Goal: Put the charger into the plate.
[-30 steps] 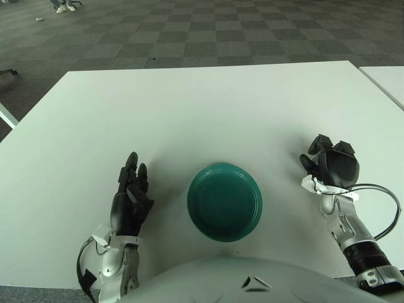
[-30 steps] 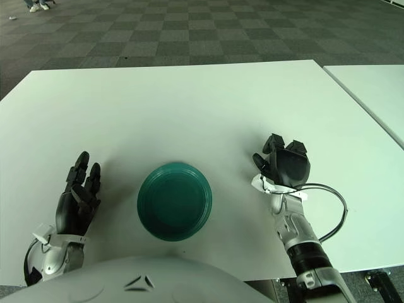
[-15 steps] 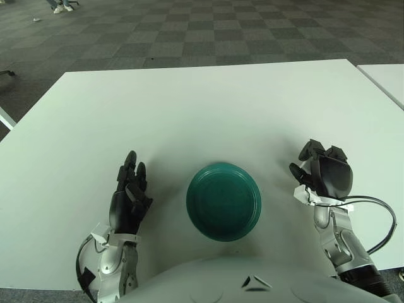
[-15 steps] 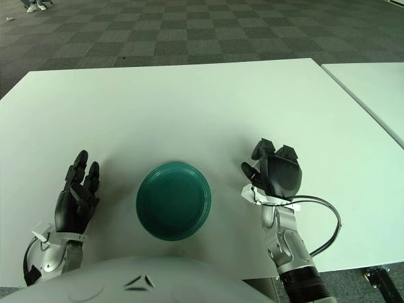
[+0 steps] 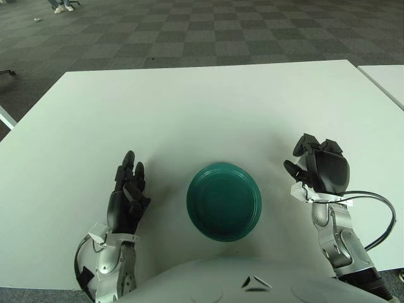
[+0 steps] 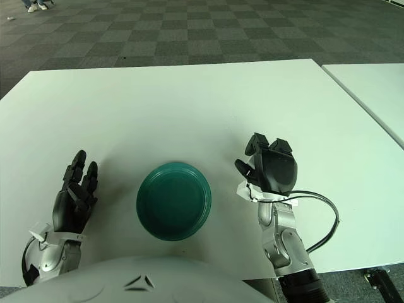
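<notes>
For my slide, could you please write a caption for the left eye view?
Right hand holds the white charger beside the green plate; left hand rests open on the table.

The plate (image 5: 224, 202) looks like smooth, slightly glossy green plastic on a matt white table (image 5: 189, 113).

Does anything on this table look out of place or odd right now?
Nothing looks spilled or damaged. The green plate sits flat and empty on the white table. The right hand is curled around something whitish, mostly hidden. The left hand rests open left of the plate.
</notes>
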